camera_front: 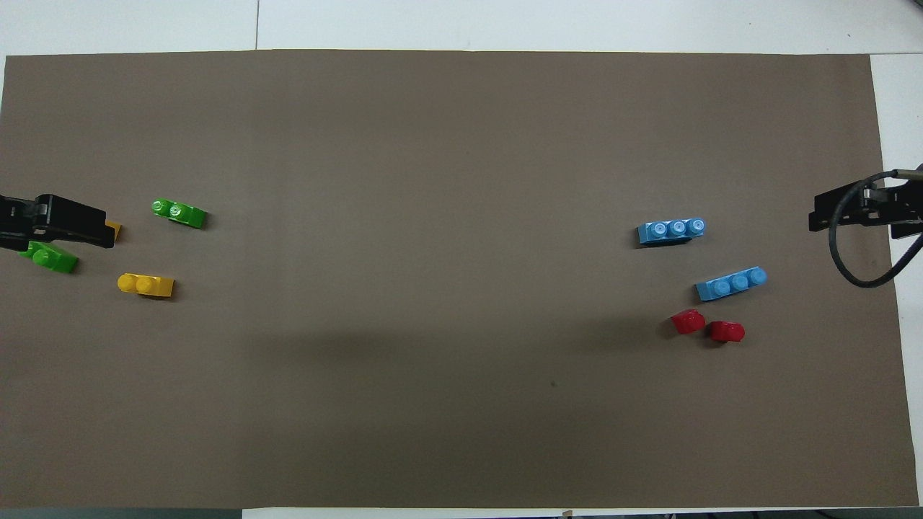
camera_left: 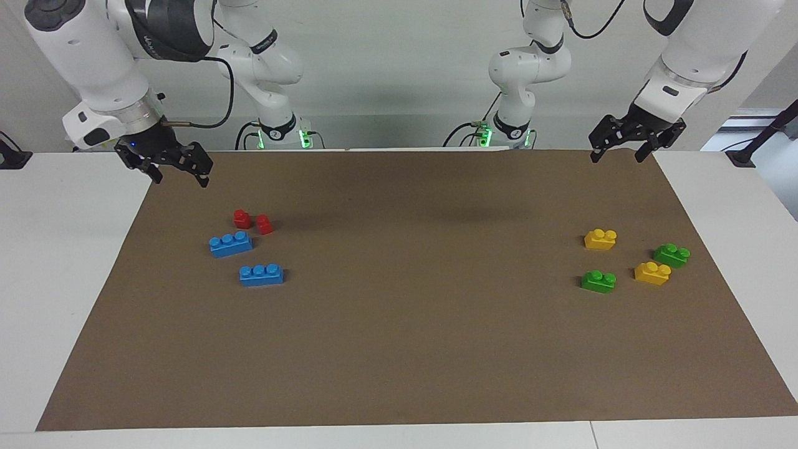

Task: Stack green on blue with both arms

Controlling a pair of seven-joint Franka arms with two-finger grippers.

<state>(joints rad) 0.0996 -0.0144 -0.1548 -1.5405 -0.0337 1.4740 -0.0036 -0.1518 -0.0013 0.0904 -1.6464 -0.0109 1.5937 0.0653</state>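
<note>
Nearest me, one green brick (camera_left: 598, 281) and one blue brick (camera_left: 262, 274) sit well apart, unstacked; left gripper (camera_left: 629, 144) and right gripper (camera_left: 179, 168) hang released, empty, everything still undone.

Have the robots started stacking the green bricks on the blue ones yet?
Nothing is stacked. Both green plastic bricks sit apart from the blue plastic bricks. The left gripper and right gripper hang open, holding nothing. Picking up, carrying and stacking all remain.
</note>
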